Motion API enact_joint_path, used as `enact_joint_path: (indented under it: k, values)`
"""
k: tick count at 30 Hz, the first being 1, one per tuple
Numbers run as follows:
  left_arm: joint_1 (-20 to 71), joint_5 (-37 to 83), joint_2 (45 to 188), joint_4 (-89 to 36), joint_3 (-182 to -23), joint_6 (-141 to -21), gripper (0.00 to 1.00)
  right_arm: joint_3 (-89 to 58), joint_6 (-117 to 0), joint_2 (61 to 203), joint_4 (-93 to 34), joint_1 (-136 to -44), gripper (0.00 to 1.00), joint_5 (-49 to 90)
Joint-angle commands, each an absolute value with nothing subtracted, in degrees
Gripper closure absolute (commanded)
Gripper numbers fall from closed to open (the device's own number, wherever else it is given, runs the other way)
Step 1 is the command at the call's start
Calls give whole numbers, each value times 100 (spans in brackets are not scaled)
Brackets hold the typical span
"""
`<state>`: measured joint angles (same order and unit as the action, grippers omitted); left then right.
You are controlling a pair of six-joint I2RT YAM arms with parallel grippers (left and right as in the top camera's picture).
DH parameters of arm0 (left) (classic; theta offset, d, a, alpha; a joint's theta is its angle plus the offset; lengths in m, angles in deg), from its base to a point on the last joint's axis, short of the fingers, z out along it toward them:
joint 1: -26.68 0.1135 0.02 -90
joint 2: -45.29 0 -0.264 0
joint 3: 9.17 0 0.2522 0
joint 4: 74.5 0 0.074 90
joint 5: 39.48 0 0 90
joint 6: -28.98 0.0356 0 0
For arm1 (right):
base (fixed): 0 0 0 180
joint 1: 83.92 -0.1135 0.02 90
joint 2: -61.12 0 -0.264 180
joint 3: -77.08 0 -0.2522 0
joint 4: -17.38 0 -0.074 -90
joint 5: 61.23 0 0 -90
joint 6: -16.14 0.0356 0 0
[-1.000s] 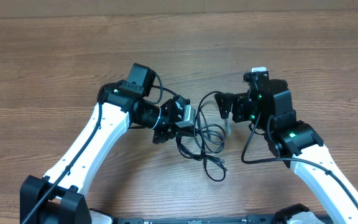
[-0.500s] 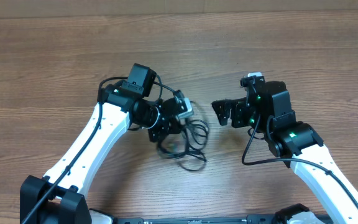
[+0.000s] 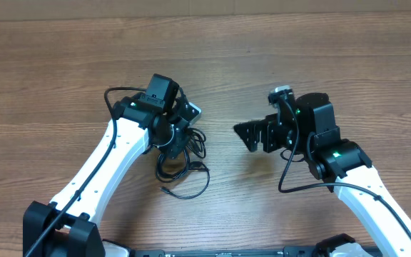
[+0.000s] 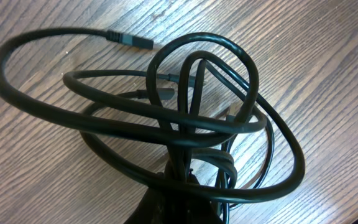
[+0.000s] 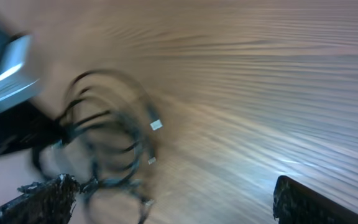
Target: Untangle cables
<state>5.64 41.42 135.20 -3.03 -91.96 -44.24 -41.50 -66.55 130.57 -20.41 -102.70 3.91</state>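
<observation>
Cables [image 4: 180,152] tangled in left fingers [image 4: 166,208]

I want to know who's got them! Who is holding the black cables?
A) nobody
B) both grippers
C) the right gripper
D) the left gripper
D: the left gripper is shut on the cables, while the right gripper stands open and empty, away from them.

The cables [image 4: 182,152] are thin black cords tangled in overlapping loops, gathered and pinched between the closed fingers [image 4: 160,208] of the left gripper [image 3: 180,140]. The loops fan out beyond the fingertips over the wood. One small plug [image 4: 129,41] lies free at the far edge.
</observation>
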Motion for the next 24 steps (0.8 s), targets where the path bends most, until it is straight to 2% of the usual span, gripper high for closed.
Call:
enact_joint_path:
  k: [1,9,24]
  values:
    - [534,3822,13410,-318,-9192,-4647,96,-4001,-7781,13070,-2035,-10264,0,-1109]
    - [534,2338,13410,-399,-9192,-4649,96,-4003,-9545,13070,-2290,-10511,0,-1273]
    - [527,983,13410,-602,-9192,-4995,96,-4003,-10229,13151,-2258,-11173,0,-805]
